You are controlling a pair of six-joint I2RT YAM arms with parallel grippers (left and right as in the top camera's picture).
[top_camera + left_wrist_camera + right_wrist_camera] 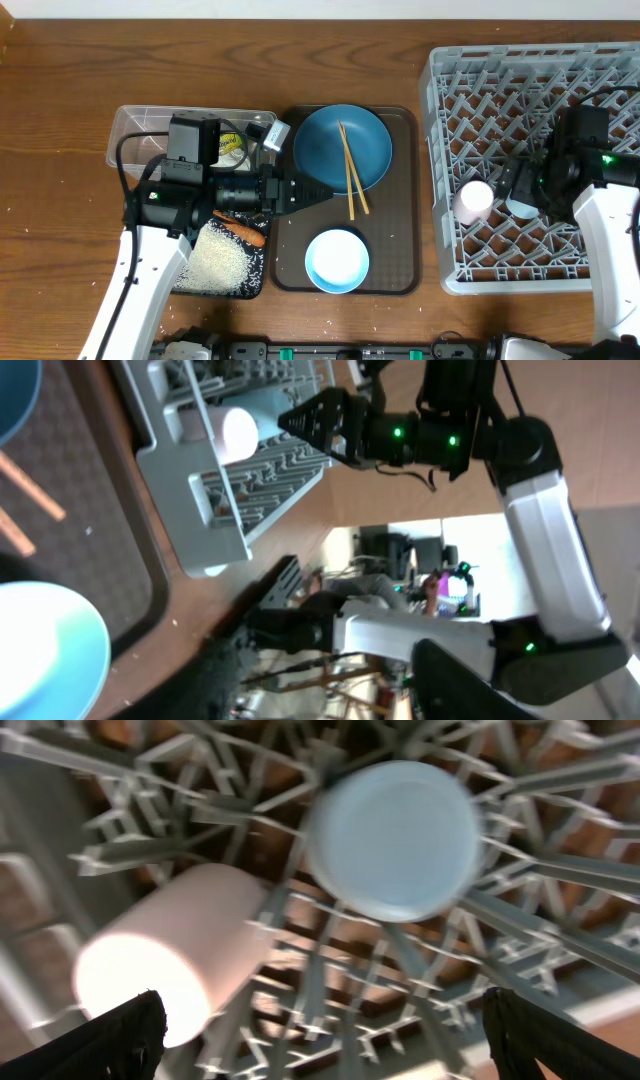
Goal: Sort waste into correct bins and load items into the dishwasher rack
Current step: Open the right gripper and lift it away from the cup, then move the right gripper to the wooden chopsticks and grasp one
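The right gripper [320, 1045] hangs over the big grey rack [530, 90]. Its two fingers [110, 1040] are spread wide apart, and nothing is between them. The pink cup [160, 960] sits bottom up in the rack, under the gripper and close to one finger. The small blue cup [393, 838] sits bottom up on the pegs just beside the pink cup, a bit farther out from the fingers. The gripper holds neither cup. The left gripper [315, 190] points across at the brown tray [400, 200], with its tip by the edge of the blue plate [330, 140]. It is about half open. The chopsticks [352, 175] lie on the plate just in front of its tip. The light-blue bowl [337, 260] sits on the brown tray, in front and off to one side. Behind the tip, under the arm, is the black tray [255, 285] with the rice [218, 262] and the carrot piece [240, 228]. The clear tub [140, 125] beside the arm has the wrapper [232, 148] in it.
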